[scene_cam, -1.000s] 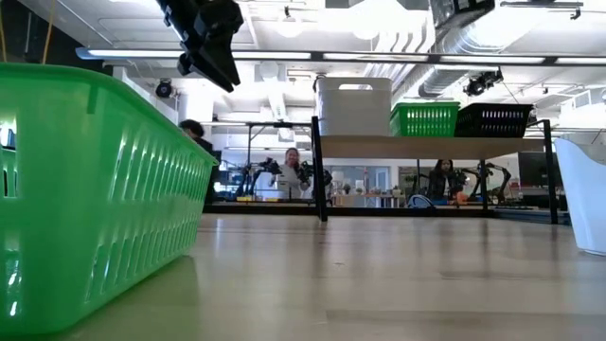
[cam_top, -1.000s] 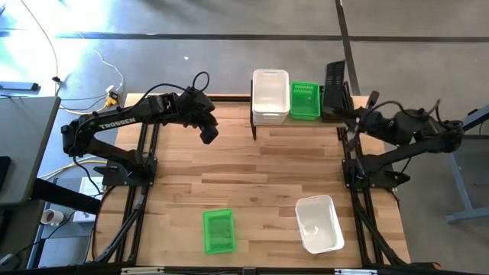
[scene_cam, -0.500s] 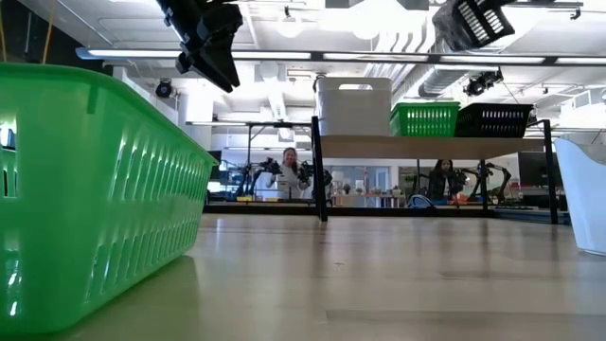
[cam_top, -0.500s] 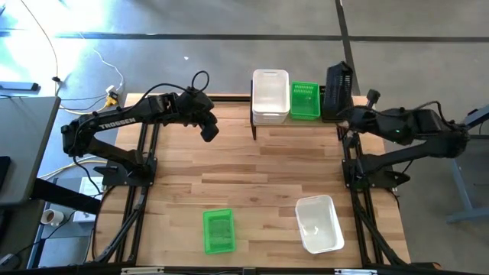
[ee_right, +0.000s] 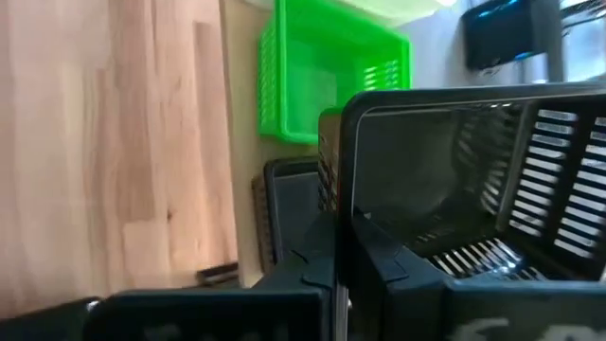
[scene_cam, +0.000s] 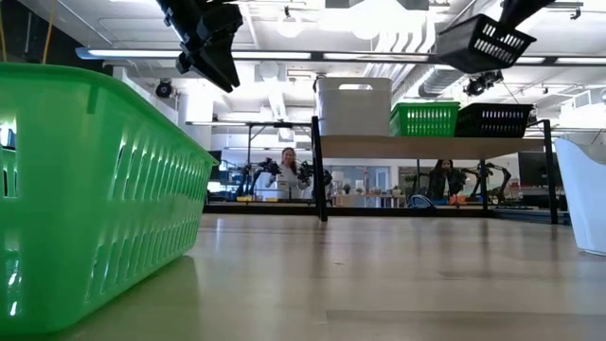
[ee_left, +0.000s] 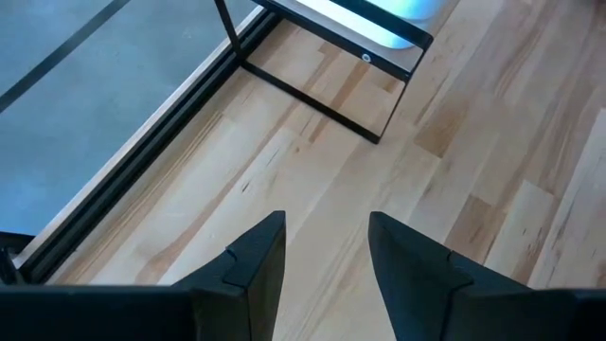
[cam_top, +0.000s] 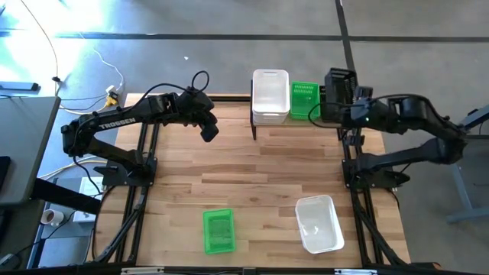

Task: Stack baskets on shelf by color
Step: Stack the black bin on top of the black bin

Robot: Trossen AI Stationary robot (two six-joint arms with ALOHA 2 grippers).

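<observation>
Beyond the wooden table [cam_top: 260, 176] lay a bright workshop with seated people [scene_cam: 289, 170]. The shelf [scene_cam: 426, 146] carried white, green and black baskets. The right gripper [cam_top: 348, 113] pinched a black basket [scene_cam: 481, 43] above it; the left gripper [ee_left: 327, 251] hung spread.

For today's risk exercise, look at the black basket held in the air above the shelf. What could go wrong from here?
1. The right end effector pinches only the rim of the black basket, which hangs tilted; it might slip or swing.
2. Lowered tilted, it may catch on the black basket on the shelf instead of nesting.
3. The green basket sits close beside that one and could be bumped.
</observation>
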